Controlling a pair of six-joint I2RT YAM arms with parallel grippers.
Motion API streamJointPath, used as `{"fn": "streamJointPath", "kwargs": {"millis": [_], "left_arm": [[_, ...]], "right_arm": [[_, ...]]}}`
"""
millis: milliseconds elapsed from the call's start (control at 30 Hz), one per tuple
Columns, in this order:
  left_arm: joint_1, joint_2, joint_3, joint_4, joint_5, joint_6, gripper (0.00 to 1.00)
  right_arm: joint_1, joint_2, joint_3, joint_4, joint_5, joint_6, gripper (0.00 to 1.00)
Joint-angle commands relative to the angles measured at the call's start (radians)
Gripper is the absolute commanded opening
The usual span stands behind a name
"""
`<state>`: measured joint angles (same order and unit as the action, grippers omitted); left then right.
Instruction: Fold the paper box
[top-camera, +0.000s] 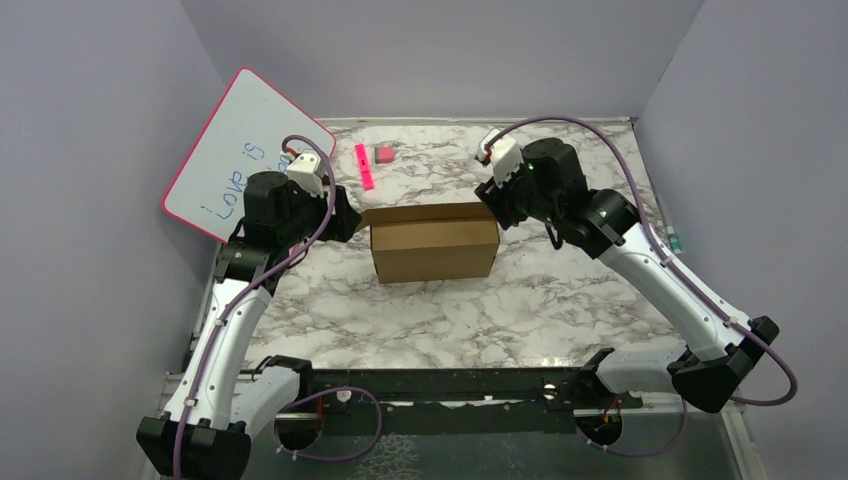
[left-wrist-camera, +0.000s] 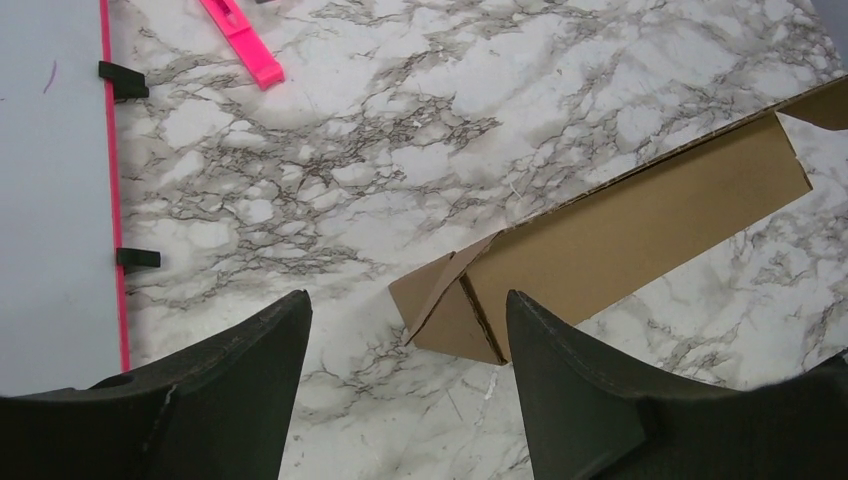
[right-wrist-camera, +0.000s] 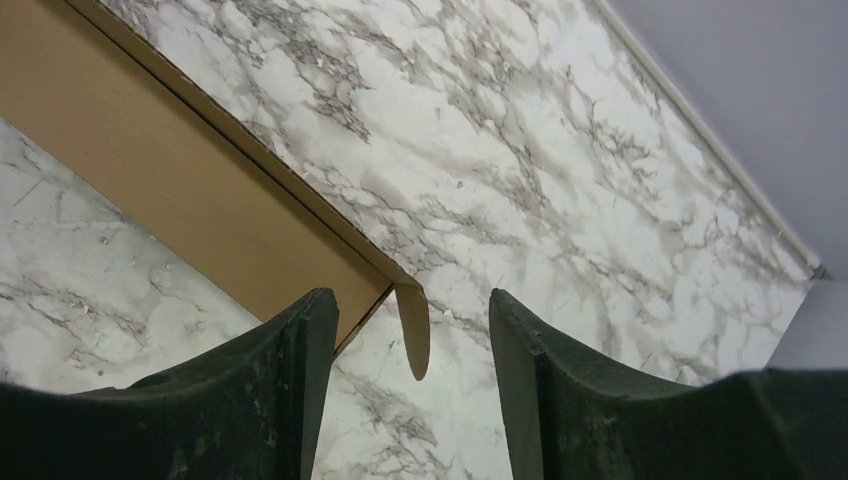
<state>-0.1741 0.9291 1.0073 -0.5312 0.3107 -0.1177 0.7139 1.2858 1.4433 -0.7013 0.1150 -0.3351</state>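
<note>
The paper box (top-camera: 435, 250) is brown cardboard, standing as a shallow rectangular box in the middle of the marble table. My left gripper (top-camera: 352, 222) is open at the box's left end; in the left wrist view the box's left corner with a loose side flap (left-wrist-camera: 445, 300) lies between the spread fingers (left-wrist-camera: 570, 370). My right gripper (top-camera: 492, 203) is open at the box's back right corner; in the right wrist view a small rounded tab (right-wrist-camera: 412, 335) of the box (right-wrist-camera: 200, 190) hangs between the fingers (right-wrist-camera: 300, 370), untouched.
A pink-framed whiteboard (top-camera: 240, 150) with blue writing leans against the left wall. A pink marker (top-camera: 364, 166) and a small pink block (top-camera: 384, 154) lie behind the box. Lilac walls close the back and sides.
</note>
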Motion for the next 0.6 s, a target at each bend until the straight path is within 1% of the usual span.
{"fn": "streamJointPath", "kwargs": {"millis": [0, 167, 267, 400, 467, 567], "left_arm": [[-0.002, 0.021, 0.046, 0.025, 0.051, 0.030, 0.71], [-0.011, 0.048, 0.048, 0.025, 0.067, 0.038, 0.68], [-0.017, 0.059, 0.051, 0.026, 0.070, 0.039, 0.66], [-0.026, 0.078, 0.054, 0.024, 0.057, 0.050, 0.62], [-0.030, 0.080, 0.051, 0.022, 0.051, 0.054, 0.61], [-0.037, 0.084, 0.053, 0.023, 0.049, 0.061, 0.59]], "right_arm": [[-0.047, -0.035, -0.067, 0.017, -0.011, 0.125, 0.61], [-0.114, -0.075, -0.149, 0.061, -0.078, 0.135, 0.59], [-0.124, -0.063, -0.161, 0.072, -0.075, 0.146, 0.57], [-0.141, -0.051, -0.183, 0.093, -0.048, 0.150, 0.52], [-0.146, -0.055, -0.196, 0.109, -0.059, 0.145, 0.50], [-0.152, -0.055, -0.202, 0.117, -0.083, 0.148, 0.45]]}}
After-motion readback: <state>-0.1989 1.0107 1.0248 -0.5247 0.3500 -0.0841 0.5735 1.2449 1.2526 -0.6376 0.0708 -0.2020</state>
